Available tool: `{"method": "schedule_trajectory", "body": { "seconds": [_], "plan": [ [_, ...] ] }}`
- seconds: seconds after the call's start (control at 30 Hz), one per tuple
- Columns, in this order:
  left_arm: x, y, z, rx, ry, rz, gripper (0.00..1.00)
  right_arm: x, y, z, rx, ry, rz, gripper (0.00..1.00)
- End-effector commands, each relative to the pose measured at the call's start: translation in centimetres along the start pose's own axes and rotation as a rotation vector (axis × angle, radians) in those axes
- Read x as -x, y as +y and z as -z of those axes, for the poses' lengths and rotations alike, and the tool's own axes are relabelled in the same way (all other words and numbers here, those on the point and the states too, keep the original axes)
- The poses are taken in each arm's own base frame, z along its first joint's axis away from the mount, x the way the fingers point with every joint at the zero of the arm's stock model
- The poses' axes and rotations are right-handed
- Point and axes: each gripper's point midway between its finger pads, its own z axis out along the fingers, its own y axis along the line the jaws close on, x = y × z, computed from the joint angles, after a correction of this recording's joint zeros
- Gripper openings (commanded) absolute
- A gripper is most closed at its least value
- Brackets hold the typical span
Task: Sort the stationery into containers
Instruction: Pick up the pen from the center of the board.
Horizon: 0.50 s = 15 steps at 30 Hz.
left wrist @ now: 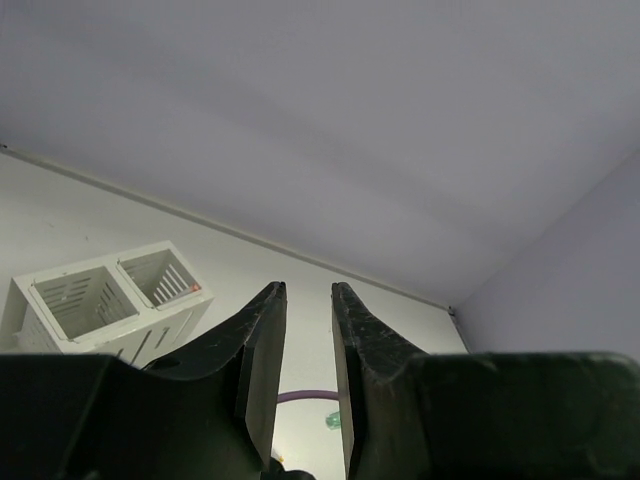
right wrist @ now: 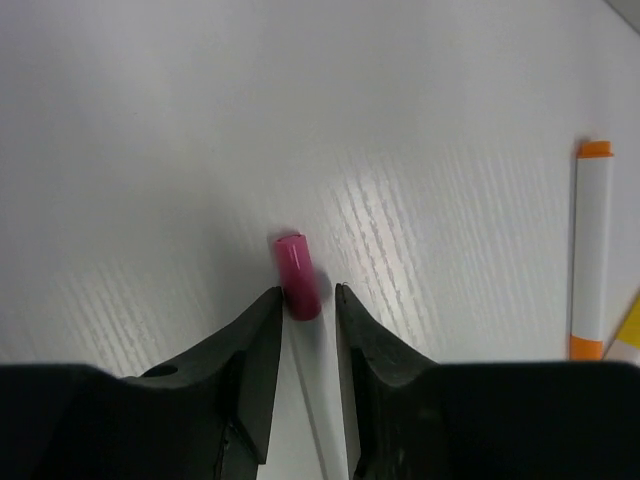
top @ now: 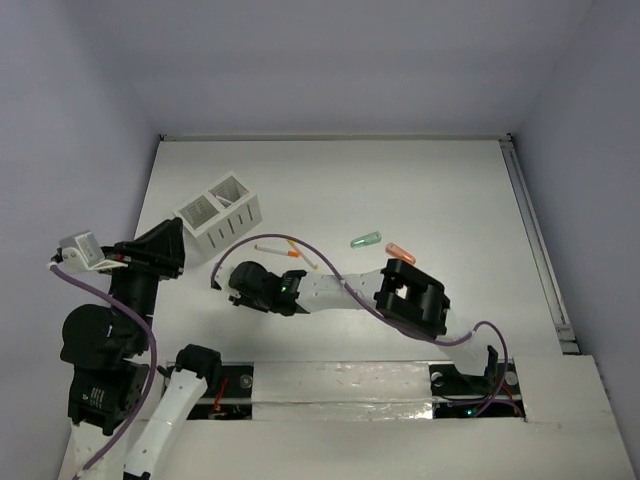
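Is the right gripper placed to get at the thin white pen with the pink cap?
Probably yes: the thin white pink-capped pen lies between the fingertips of the right gripper, nothing visibly blocking.

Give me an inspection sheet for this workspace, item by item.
Surface: white table, matte.
Job's things: white two-compartment box at rear left, a small red-tipped item seen inside the right compartment. Pink-capped pen and orange-capped pen lie loose on the table. Green capsule and orange capsule lie near each other, apart.
Clutter: nothing seen.
Grippers: right hand low over the table, jaws flanking the pink-capped pen; clamping unclear. Left hand raised, jaws narrowly apart, empty.
Cables: purple cable loops along the right arm; another hangs by the left arm.
Surroundings: grey walls on three sides.
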Motion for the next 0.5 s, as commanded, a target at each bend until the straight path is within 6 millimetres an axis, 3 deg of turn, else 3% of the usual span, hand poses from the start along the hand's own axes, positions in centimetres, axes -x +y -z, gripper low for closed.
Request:
{"method": "schedule_trajectory", "body": {
  "seconds": [0.0,0.1,0.23,0.37,0.43,0.47],
  "plan": [
    [1.7,-1.0,0.5,-0.036,-0.047,0.004,0.22,-4.5,-0.7,-1.2,-0.078,0.136,0.074,0.33],
    [1.7,-1.0,0.1,-0.033,-0.047,-0.002,0.23,-4.7,0.1,-1.2,-0.059,0.149,0.084,0.29],
    [1.2,-0.8,-0.2,-0.035,-0.046,-0.001,0.23,-4.6,0.3,-1.1,-0.047,0.137,0.068,0.12],
    [0.5,-0.8,-1.0,-0.031,-0.031,-0.004,0.23,-2.0,-1.0,0.2,-0.103,0.047,0.02,0.06],
    [-0.1,-0.8,-1.4,-0.042,-0.018,-0.006,0.23,0.9,-1.9,2.0,-0.118,-0.042,-0.026,0.03],
    [-0.4,-0.8,-1.5,-0.045,-0.014,-0.011,0.23,1.1,-2.6,2.4,-0.123,-0.062,-0.048,0.01]
  ]
}}
